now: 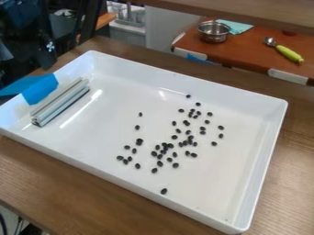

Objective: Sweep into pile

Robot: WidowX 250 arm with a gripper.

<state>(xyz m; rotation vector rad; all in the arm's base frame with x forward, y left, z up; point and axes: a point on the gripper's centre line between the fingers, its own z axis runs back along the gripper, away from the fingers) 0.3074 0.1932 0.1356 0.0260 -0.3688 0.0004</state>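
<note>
Whether the jaws stood apart or together, I couldn't tell. A metal bar (pixel 60 104) lay beside blue tape (pixel 42 90) in the white tray (pixel 104 137); farther right, black beans (pixel 175 165) were scattered loosely (one well apart, near the front wall).

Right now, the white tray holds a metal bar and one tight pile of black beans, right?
Not quite: the camera view shows the black beans spread loosely, not in one tight pile; the white tray holds them and the metal bar.

Small black pieces (pixel 175 165) lie scattered in a white tray (pixel 208 195).
</note>
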